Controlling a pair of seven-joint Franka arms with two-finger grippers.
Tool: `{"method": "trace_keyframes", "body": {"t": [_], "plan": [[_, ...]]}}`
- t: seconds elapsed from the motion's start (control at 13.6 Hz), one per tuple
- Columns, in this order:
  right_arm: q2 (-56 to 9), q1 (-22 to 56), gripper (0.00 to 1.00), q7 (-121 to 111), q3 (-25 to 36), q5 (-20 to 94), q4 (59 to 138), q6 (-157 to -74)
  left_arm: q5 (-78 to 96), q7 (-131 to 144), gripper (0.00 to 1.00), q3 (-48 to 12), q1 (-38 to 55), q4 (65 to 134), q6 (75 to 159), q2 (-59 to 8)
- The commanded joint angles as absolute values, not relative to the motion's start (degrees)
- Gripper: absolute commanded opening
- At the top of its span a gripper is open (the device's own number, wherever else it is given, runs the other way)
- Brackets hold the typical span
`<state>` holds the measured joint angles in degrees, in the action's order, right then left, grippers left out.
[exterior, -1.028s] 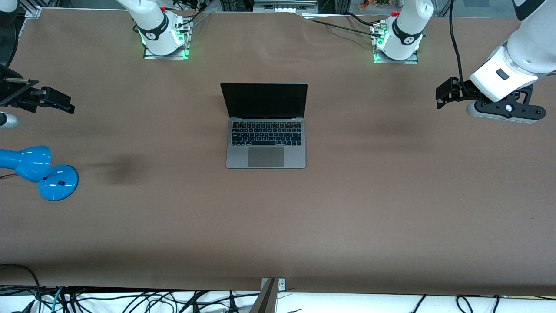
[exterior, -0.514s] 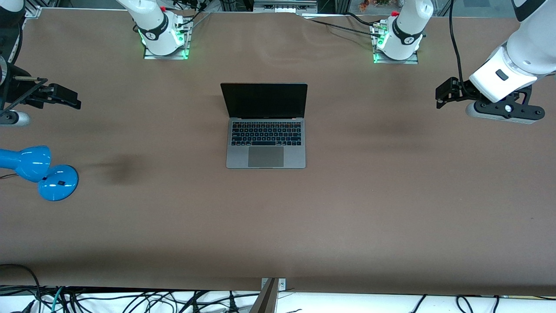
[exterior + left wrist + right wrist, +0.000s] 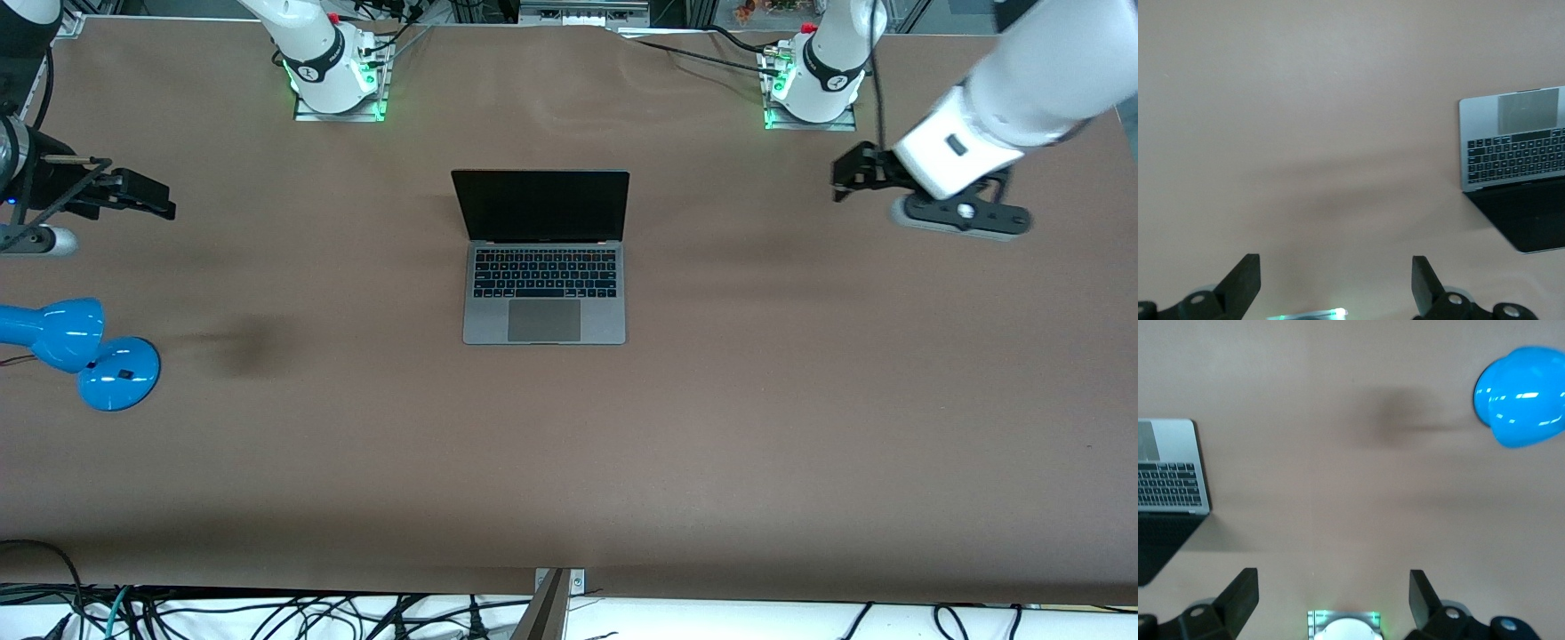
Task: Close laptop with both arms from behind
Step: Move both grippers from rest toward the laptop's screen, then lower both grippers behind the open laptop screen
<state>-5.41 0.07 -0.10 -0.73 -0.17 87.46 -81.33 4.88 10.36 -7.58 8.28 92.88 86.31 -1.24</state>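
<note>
The space-grey laptop (image 3: pixel 543 258) stands open at the table's middle, its black screen upright and its keyboard toward the front camera. It also shows in the left wrist view (image 3: pixel 1515 150) and in the right wrist view (image 3: pixel 1168 487). My left gripper (image 3: pixel 849 178) is open and empty, in the air over bare table toward the left arm's end, well apart from the laptop. Its fingers (image 3: pixel 1245 283) are spread wide. My right gripper (image 3: pixel 147 197) is open and empty over the table at the right arm's end. Its fingers (image 3: pixel 1241 593) are spread wide.
A blue desk lamp (image 3: pixel 76 347) stands near the right arm's end of the table, nearer the front camera than my right gripper; it also shows in the right wrist view (image 3: pixel 1521 393). The arm bases (image 3: pixel 333 76) (image 3: pixel 813 84) stand along the table's back edge.
My left gripper has moved toward the laptop, clearly in the last half second. My right gripper has moved a little toward the laptop. The laptop has not moved.
</note>
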Motion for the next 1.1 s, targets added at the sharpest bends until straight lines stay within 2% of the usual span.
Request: {"method": "trace_keyframes", "body": {"t": [0.0, 0.22, 0.29, 0.37, 0.44, 0.66, 0.81, 1.03], "plan": [[-4.8, -0.8, 1.0, 0.1, -4.7, 0.5, 89.6, -79.7, 5.7, 14.5, 1.0, -10.7, 8.5, 92.8, 85.6, -1.8], [-5.4, -0.7, 0.99, 0.7, -9.7, 1.1, 90.5, -78.8, 11.8, 17.9, 1.0, -11.9, 7.7, 93.4, 86.0, -1.9], [-5.4, -0.7, 0.91, 3.3, -11.3, 2.4, 90.6, -78.9, 11.9, 18.5, 1.0, -12.0, 8.0, 93.5, 86.0, -2.1], [-5.9, -0.7, 0.79, 8.2, -13.3, 4.0, 90.6, -78.8, 11.9, 19.4, 1.0, -12.2, 8.4, 93.5, 86.1, -2.1], [-6.0, -0.7, 0.73, 12.6, -15.8, 4.8, 90.6, -79.0, 12.0, 20.8, 1.0, -12.6, 8.6, 93.5, 86.1, -2.1], [-6.5, -0.5, 0.69, 20.7, -20.7, 4.8, 90.6, -80.9, 12.4, 27.4, 1.0, -15.9, 8.8, 95.5, 87.4, -2.1], [-6.9, -0.4, 0.59, 22.8, -22.3, 4.9, 90.6, -81.2, 12.5, 34.1, 0.99, -20.6, 9.1, 97.5, 89.0, -2.2], [-7.6, -0.4, 0.22, 24.2, -23.6, 7.5, 91.2, -80.7, 15.4, 42.1, 0.93, -26.2, 9.2, 98.7, 90.7, -5.2]]}}
